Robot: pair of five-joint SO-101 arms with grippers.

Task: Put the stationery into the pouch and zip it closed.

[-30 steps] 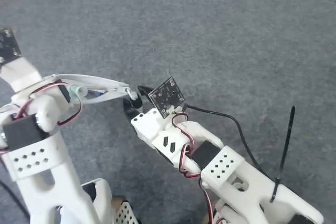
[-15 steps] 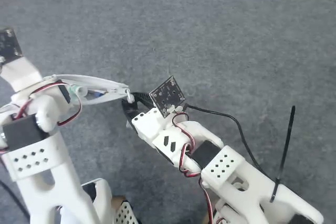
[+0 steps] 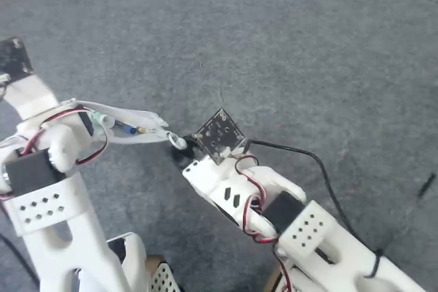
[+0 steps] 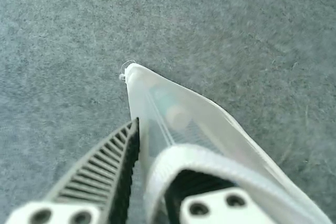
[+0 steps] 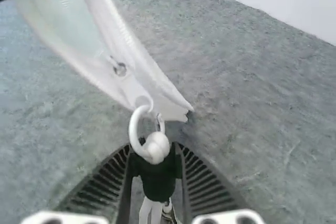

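Translucent pouch (image 3: 130,131) at centre left, left gripper (image 4: 143,142) clamped on one end, right gripper (image 5: 154,153) pinching its zip pull (image 5: 156,176) at frame centre, grey carpet (image 3: 308,66) beneath.

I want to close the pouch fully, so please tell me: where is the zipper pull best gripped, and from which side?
Grip the zipper pull by the dark tab attached to its ring, coming from the free end of the pouch, in line with the zip. The pull hangs clear there, and the left tool holds the other end. The right tool grips it this way.
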